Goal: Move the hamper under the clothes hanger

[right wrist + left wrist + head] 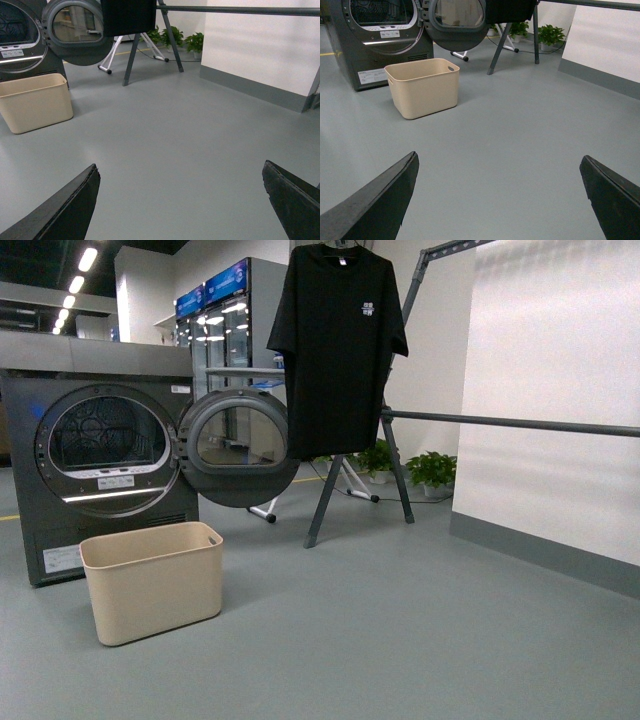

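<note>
The beige hamper (152, 582) stands on the grey floor in front of the dryer, left of the clothes hanger. It also shows in the left wrist view (423, 87) and the right wrist view (34, 102). The clothes hanger (500, 422) is a dark grey rack with a long bar and slanted legs; its bar shows in the right wrist view (235, 9). A black T-shirt (335, 345) hangs on it. My left gripper (499, 162) and right gripper (180, 167) are open and empty, well short of the hamper, above bare floor. Neither arm shows in the front view.
A dark grey dryer (95, 475) with its round door (237, 447) swung open stands behind the hamper. A white wall with grey skirting (555, 410) runs along the right. Potted plants (430, 472) and a white stand's legs (350, 483) sit behind the rack.
</note>
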